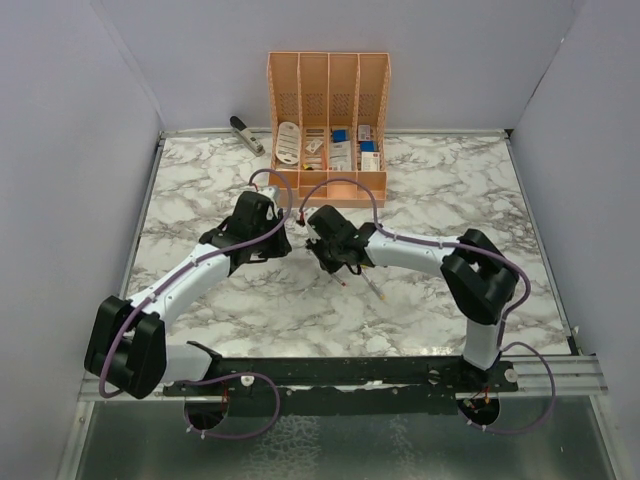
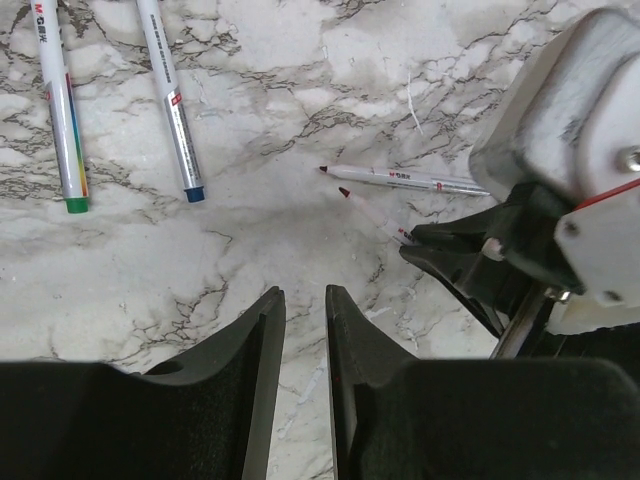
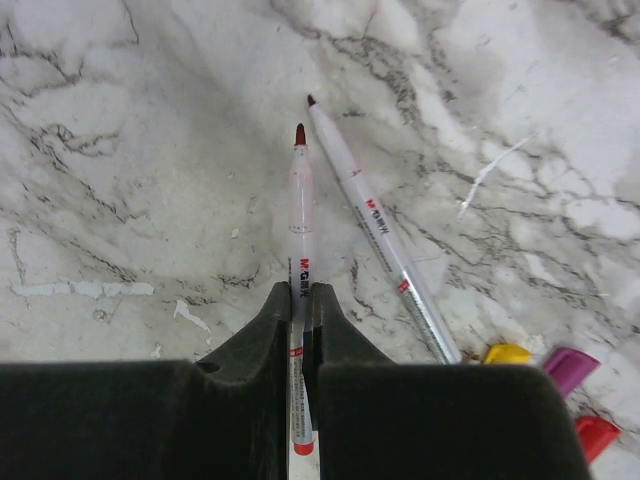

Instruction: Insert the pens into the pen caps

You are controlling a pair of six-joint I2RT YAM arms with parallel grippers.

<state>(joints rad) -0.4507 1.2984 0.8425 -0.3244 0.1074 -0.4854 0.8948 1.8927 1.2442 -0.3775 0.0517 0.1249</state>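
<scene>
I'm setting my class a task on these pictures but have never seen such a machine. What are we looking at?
Robot arms, left and right, are bolted at a marble table's near edge. The overhead picture shows both, plus a peach organizer and a stapler at the back. The other two come from wrist cameras. The right gripper is shut on a red-tipped pen; a second pen lies beside it, near a yellow cap, a purple cap and a red cap. The left gripper, slightly open, holds nothing; a green-tipped pen and a blue-tipped pen lie ahead.
</scene>
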